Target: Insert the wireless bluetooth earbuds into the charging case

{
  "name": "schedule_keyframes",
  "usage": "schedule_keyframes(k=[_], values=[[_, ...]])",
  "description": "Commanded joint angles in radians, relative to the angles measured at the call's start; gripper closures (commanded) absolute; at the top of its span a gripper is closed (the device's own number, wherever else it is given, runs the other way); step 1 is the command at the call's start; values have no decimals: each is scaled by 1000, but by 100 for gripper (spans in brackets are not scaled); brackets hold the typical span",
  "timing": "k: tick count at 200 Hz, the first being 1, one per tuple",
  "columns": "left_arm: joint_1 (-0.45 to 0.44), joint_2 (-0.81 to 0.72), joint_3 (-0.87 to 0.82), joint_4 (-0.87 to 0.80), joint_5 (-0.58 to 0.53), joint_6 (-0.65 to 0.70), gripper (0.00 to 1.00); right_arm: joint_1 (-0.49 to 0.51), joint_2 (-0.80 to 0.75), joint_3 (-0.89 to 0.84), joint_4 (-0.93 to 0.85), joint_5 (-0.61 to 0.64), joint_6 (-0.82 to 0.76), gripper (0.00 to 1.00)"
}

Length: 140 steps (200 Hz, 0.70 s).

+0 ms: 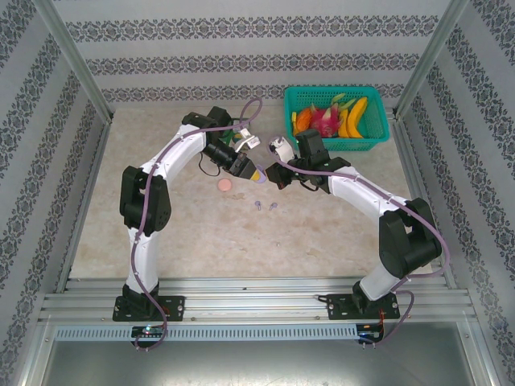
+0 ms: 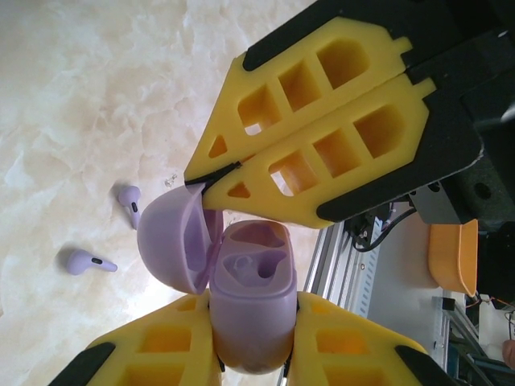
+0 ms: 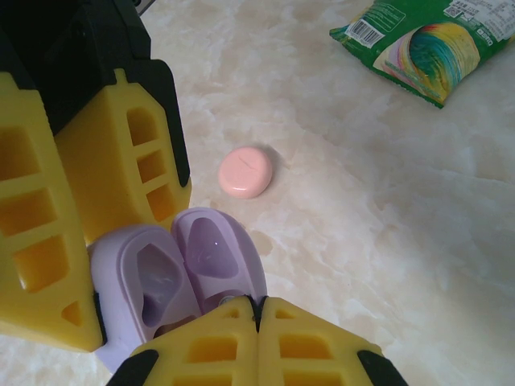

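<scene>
My left gripper (image 2: 253, 304) is shut on the base of a lilac charging case (image 2: 251, 301), held above the table with its lid (image 2: 173, 241) swung open and both slots bare. My right gripper (image 3: 257, 304) is shut, its tips against the lid's rim (image 3: 217, 249); from the left wrist its yellow fingers (image 2: 322, 121) come in from above. Both grippers meet mid-table (image 1: 261, 171). Two lilac earbuds (image 2: 129, 201) (image 2: 84, 261) lie on the table below, small dots from above (image 1: 258, 205) (image 1: 272, 207). I cannot make out any pink earbuds.
A shut pink round case (image 3: 246, 171) (image 1: 226, 185) lies on the marble top just left of the grippers. A green snack packet (image 3: 426, 48) lies behind it. A green basket (image 1: 378, 141) of fruit stands at the back right. Metal frame posts edge the table.
</scene>
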Motion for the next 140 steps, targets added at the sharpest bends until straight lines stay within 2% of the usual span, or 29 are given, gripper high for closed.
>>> schedule_keyframes(k=[1, 35, 76, 140], values=[[6, 7, 8, -22, 33, 30, 79, 11, -27, 41, 17, 7, -15, 100], [5, 7, 14, -27, 27, 38, 76, 14, -29, 37, -9, 12, -42, 100], [6, 9, 18, -27, 27, 43, 67, 20, -30, 28, -22, 21, -58, 100], [6, 15, 19, -40, 32, 59, 65, 29, -20, 41, -39, 27, -70, 100]])
